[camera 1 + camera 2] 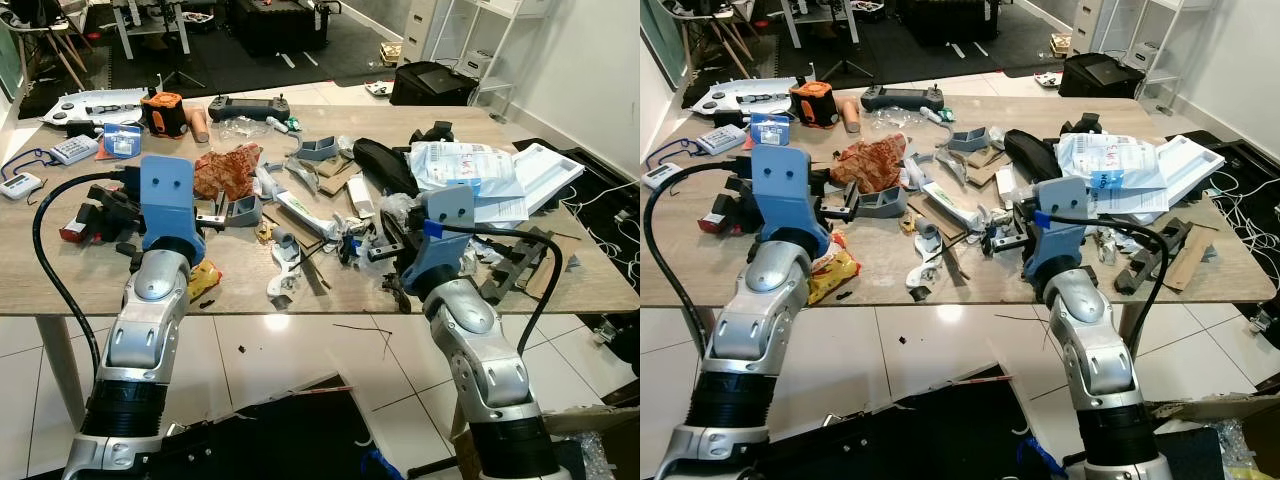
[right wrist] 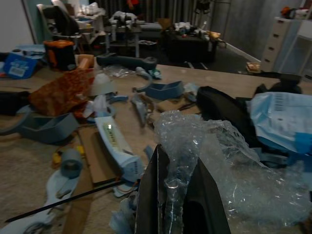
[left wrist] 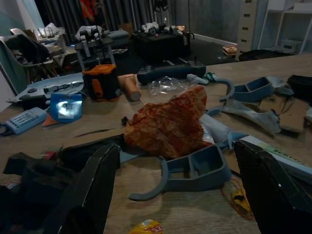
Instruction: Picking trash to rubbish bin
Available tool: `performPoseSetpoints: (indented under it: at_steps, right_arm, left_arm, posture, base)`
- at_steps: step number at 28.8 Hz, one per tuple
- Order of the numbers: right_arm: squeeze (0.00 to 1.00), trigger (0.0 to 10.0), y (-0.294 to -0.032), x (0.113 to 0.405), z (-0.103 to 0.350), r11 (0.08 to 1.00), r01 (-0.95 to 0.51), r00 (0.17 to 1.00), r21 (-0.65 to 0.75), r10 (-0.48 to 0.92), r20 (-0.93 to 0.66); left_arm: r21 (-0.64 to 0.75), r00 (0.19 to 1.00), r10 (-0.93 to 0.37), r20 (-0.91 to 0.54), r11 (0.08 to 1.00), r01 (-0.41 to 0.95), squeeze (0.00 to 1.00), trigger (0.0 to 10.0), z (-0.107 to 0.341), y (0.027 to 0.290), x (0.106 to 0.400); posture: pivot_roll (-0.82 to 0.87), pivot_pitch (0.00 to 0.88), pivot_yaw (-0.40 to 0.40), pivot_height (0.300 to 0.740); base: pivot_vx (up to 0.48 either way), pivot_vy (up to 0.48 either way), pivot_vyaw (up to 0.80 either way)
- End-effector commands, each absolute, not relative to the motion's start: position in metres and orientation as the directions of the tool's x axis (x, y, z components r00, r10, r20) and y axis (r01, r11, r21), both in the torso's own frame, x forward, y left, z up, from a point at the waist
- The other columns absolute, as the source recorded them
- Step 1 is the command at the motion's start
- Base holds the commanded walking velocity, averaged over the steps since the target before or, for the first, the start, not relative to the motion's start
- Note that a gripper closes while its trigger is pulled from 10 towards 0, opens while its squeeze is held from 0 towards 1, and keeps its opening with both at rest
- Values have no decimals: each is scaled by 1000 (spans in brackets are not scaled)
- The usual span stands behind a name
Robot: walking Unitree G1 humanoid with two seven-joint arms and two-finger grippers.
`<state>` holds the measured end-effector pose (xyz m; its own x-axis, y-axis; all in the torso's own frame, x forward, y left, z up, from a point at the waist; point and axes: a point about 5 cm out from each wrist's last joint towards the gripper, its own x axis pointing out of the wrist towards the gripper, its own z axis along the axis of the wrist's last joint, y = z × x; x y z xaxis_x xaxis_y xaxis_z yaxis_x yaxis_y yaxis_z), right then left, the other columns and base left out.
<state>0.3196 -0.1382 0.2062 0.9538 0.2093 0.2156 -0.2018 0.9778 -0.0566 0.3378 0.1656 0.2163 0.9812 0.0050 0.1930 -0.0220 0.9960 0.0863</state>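
A crumpled red wrapper (image 1: 228, 170) lies on the wooden table (image 1: 80, 290) left of centre. My left gripper (image 1: 215, 212) is open just in front of it; in the left wrist view its fingers (image 3: 92, 195) stand wide apart with the red wrapper (image 3: 168, 126) and a blue-grey plastic part (image 3: 195, 170) ahead between them. My right gripper (image 1: 391, 219) is well above the table's middle. It is shut on a wad of clear plastic film (image 2: 219, 156), which bulges up between its fingers (image 2: 151, 195).
The table holds several blue-grey plastic parts, cardboard scraps, a black controller (image 1: 248, 106), an orange device (image 1: 163, 112), a black bag (image 1: 385, 165) and white mail bags (image 1: 465, 168). A yellow snack wrapper (image 1: 205, 280) lies at the front edge. Something black and dark (image 1: 280, 440) sits on the floor below.
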Motion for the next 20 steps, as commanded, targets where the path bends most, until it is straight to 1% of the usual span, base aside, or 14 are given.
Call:
performPoseSetpoints:
  at_steps: [1, 4, 6, 12, 20]
  right_arm:
    - [0, 10000, -144, 319, 208, 984, -170, 958, -57, 178, 223]
    - [0, 10000, -147, 321, 210, 988, -148, 959, -51, 156, 237]
    - [0, 10000, -147, 321, 210, 989, -141, 960, -42, 147, 238]
    - [0, 10000, -147, 320, 212, 991, -128, 955, -39, 134, 264]
    - [0, 10000, -149, 320, 213, 995, -96, 956, -31, 101, 275]
  left_arm:
    - [78, 985, -11, 172, 997, -2, 0, 10000, 211, 159, 339]
    - [56, 984, -38, 175, 998, 28, 0, 10000, 211, 151, 338]
    - [49, 983, -41, 181, 998, 32, 0, 10000, 210, 150, 336]
    - [7, 972, -74, 223, 997, 74, 0, 10000, 214, 143, 331]
    - [-17, 967, -124, 221, 991, 131, 0, 10000, 214, 131, 330]
  posture:
    - [-18, 114, -1, 740]
    - [-8, 115, -4, 740]
    - [-8, 115, -4, 740]
    - [-8, 126, -10, 740]
    - [-11, 130, -3, 740]
  base:
    - [0, 0, 0]
    - [0, 0, 0]
    - [0, 0, -200]
    - [0, 0, -800]
    - [0, 0, -800]
